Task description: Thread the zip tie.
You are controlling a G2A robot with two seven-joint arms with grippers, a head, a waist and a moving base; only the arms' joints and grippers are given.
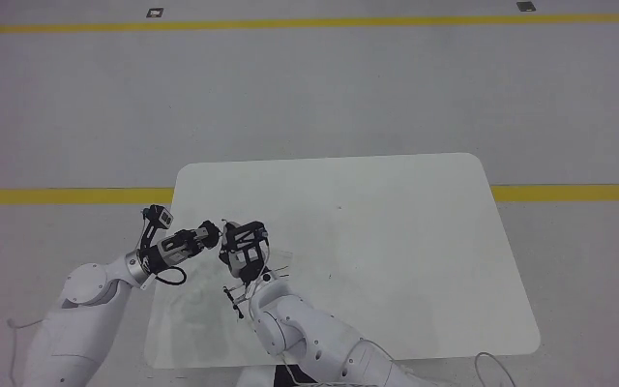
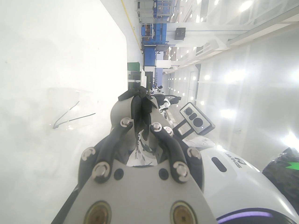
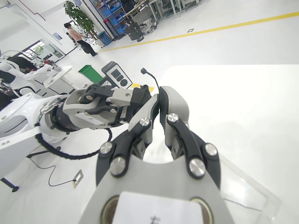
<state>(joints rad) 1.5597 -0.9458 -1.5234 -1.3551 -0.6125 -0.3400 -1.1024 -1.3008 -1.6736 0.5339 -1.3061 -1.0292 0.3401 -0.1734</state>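
Right tool (image 3: 159, 99) on half-hidden zip tie (image 3: 143, 71)

Two grippers were up: left gripper (image 2: 140, 99), right gripper (image 3: 159, 101). One zip tie (image 3: 152, 76) stuck out past the right gripper's tips. Below them, one clear tray (image 2: 70, 90) held two loose strands (image 2: 81, 117); one tie or two, unclear. One table (image 1: 387, 213).

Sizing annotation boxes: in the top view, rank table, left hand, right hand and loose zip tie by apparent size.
1. table
2. left hand and right hand, about alike
3. loose zip tie, smallest
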